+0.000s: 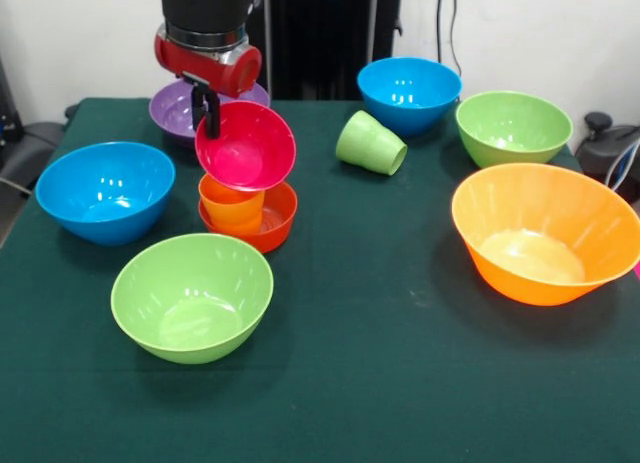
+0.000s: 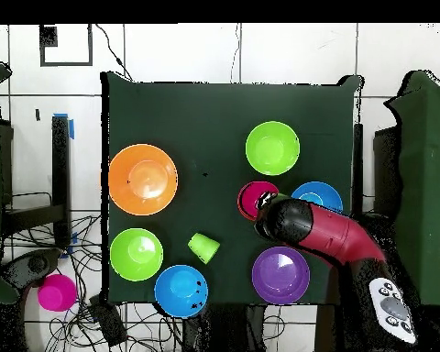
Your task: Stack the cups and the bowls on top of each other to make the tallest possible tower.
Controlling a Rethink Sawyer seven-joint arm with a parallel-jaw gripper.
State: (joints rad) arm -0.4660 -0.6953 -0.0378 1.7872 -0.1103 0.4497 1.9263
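Note:
My gripper (image 1: pixel 207 111) is shut on the rim of the magenta bowl (image 1: pixel 248 145) and holds it tilted, its opening facing the camera, on the orange cup (image 1: pixel 230 205). The cup stands upright inside the small red-orange bowl (image 1: pixel 278 223) on the green table. From overhead, the magenta bowl (image 2: pixel 251 196) shows beside the red arm, which hides the cup and the gripper's tips. The light green cup (image 1: pixel 370 143) lies on its side to the right; it also shows in the overhead view (image 2: pixel 203 247).
Around the stack stand a purple bowl (image 1: pixel 172 111) behind, a blue bowl (image 1: pixel 105 191) left, a light green bowl (image 1: pixel 192 296) in front, a blue bowl (image 1: pixel 408 93) and a light green bowl (image 1: pixel 512 126) at the back right, and the largest orange bowl (image 1: pixel 545 233) right.

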